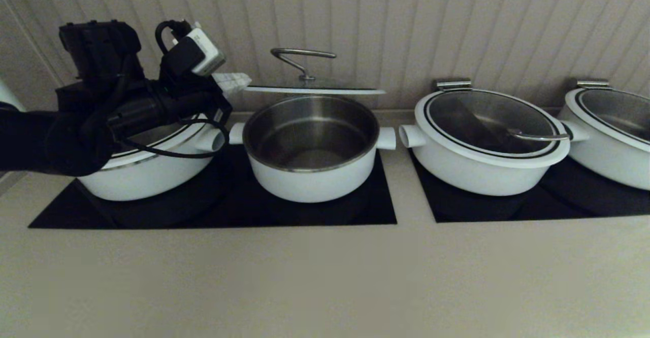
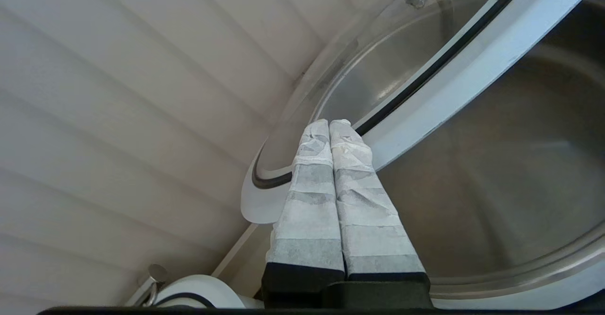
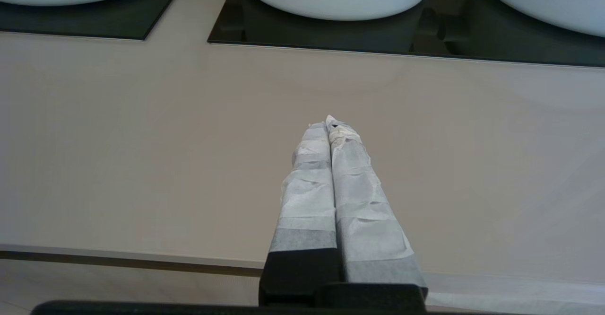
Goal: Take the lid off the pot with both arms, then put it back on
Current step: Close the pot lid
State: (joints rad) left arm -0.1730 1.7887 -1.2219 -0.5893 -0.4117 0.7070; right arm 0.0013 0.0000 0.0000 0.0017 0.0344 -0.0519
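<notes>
The lid (image 1: 315, 90), glass with a white rim and a curved steel handle (image 1: 302, 54), hangs tilted a little above the open pot (image 1: 310, 175). My left gripper (image 1: 238, 80) is at the lid's left edge, shut on its rim. In the left wrist view the taped fingers (image 2: 329, 123) close on the white rim (image 2: 472, 64), with the pot's steel inside (image 2: 496, 173) below. My right gripper (image 3: 329, 122) is shut and empty over the bare counter in front of the cooktops. It is out of the head view.
Wider lidded white pots stand left (image 1: 142, 175), right (image 1: 482, 170) and far right (image 1: 609, 150) of the pot, on two black cooktops (image 1: 304, 211). A ribbed wall (image 1: 406, 23) runs close behind. The beige counter (image 1: 325, 277) lies in front.
</notes>
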